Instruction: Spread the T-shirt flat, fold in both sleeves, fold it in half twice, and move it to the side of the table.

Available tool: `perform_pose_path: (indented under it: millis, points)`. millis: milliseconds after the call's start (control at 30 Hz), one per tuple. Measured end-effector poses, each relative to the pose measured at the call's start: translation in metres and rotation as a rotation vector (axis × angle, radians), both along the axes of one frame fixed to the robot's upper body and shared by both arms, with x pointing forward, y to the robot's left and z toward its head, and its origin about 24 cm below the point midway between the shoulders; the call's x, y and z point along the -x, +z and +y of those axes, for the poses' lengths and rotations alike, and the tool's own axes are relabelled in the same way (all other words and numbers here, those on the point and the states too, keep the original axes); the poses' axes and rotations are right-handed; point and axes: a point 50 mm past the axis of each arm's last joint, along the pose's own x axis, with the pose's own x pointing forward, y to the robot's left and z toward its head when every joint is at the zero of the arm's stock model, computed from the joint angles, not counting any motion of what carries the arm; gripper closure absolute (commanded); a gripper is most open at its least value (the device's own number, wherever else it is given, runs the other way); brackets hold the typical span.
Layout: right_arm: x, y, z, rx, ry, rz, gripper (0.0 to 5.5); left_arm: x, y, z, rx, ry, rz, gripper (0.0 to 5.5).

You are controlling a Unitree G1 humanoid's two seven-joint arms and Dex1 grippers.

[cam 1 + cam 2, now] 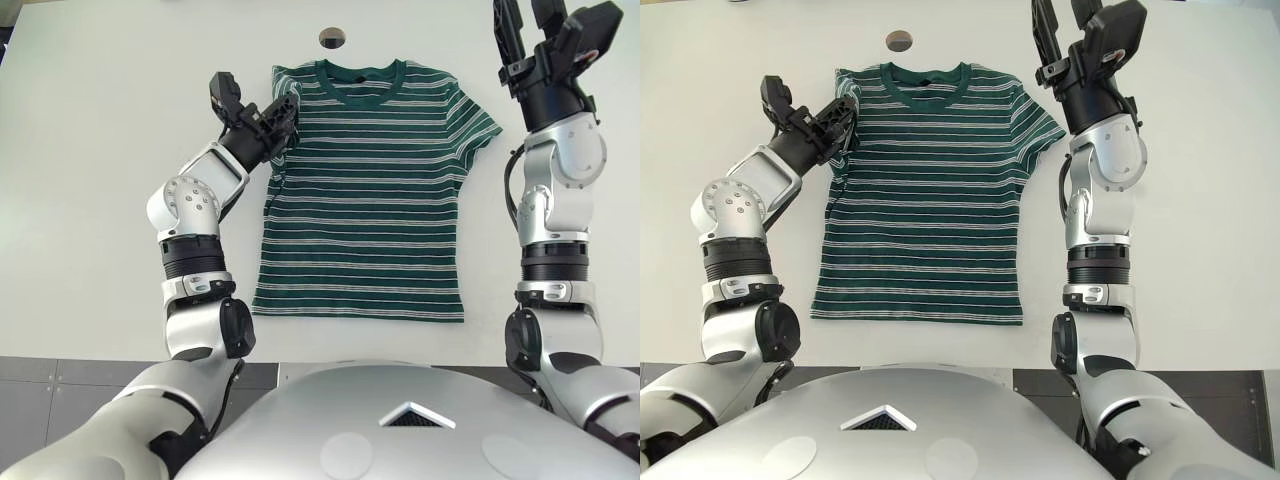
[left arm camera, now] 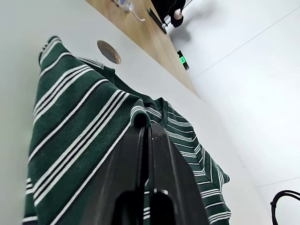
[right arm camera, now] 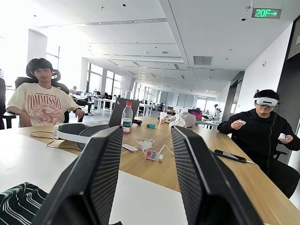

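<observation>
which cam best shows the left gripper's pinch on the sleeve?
Left wrist view: the left gripper is closed on a fold of the striped sleeve, seen close up. The eye views show it at the shoulder of the T-shirt from above, contact partly hidden. The right wrist view catches just a corner of fabric.

Right gripper [image 1: 527, 15] jaws cut by top edge.

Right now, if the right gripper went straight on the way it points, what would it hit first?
Nothing close: the right gripper, fingers open, points away past the table's far edge. The way looks free, though depth is unclear.
</observation>
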Motion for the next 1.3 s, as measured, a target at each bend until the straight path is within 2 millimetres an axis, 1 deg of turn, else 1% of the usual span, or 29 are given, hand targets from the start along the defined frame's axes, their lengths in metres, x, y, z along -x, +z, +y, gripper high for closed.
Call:
perform_pose_path:
  millis: [67,200,267,300,333,433,467,500,533,567,600,633,667,733,833,967,1100,1133,1300]
  points:
    - [0.000,0.000,0.000,0.000,0.000,-0.002,3.59,-0.002,-0.001,-0.003,0.007,-0.001,0.005,5.37]
    - [-0.001,0.000,0.000,-0.002,-0.001,0.010,3.59,-0.005,-0.006,-0.008,0.018,0.000,0.026,4.73]
    - [-0.003,-0.002,-0.005,0.005,-0.021,0.047,3.59,-0.007,-0.005,-0.011,0.030,0.003,0.021,4.40]
    - [-0.005,-0.004,-0.011,0.019,-0.030,0.086,3.59,-0.008,-0.004,-0.013,0.040,0.006,0.017,4.29]
    - [-0.009,-0.010,-0.024,0.046,-0.044,0.169,3.59,-0.009,-0.003,-0.016,0.057,0.008,0.010,4.06]
    - [-0.015,-0.026,-0.057,0.073,-0.057,0.391,3.59,-0.010,-0.003,-0.029,0.104,0.001,0.004,3.64]
    - [-0.015,-0.030,-0.064,0.078,-0.052,0.445,3.59,-0.010,-0.004,-0.033,0.113,-0.002,0.010,3.44]
    - [-0.016,-0.033,-0.069,0.073,-0.048,0.497,3.42,-0.010,-0.005,-0.037,0.123,-0.008,0.014,3.34]
    - [-0.018,-0.037,-0.075,0.063,-0.040,0.559,3.37,-0.009,-0.005,-0.040,0.130,-0.013,0.010,3.23]
    - [-0.019,-0.042,-0.082,0.047,-0.033,0.646,3.15,-0.009,-0.001,-0.043,0.144,-0.026,-0.022,3.14]
    - [-0.020,-0.047,-0.087,0.025,-0.020,0.718,2.92,-0.008,0.010,-0.043,0.153,-0.029,-0.110,3.14]
    - [-0.019,-0.053,-0.088,0.000,-0.002,0.779,2.81,-0.008,0.024,-0.040,0.146,-0.012,-0.230,3.14]
    - [-0.019,-0.057,-0.087,-0.012,0.009,0.808,2.60,-0.007,0.031,-0.037,0.136,0.005,-0.288,3.14]
    - [-0.018,-0.070,-0.088,-0.050,0.020,0.898,2.56,0.003,0.051,-0.024,0.093,0.076,-0.472,3.14]
    - [-0.021,-0.078,-0.083,-0.083,0.029,0.969,2.56,0.018,0.069,-0.010,0.019,0.147,-0.639,3.14]
    - [-0.017,-0.094,-0.077,-0.085,0.038,1.059,2.56,0.031,0.083,0.001,-0.077,0.220,-0.765,3.14]
    - [-0.017,-0.094,-0.073,-0.054,0.071,1.083,3.23,0.033,0.085,0.006,-0.093,0.266,-0.769,3.14]
    - [-0.017,-0.093,-0.073,-0.050,0.077,1.087,3.33,0.033,0.085,0.007,-0.088,0.275,-0.766,3.14]
    - [-0.016,-0.092,-0.071,-0.048,0.090,1.108,4.22,0.033,0.086,0.010,-0.058,0.294,-0.755,3.14]
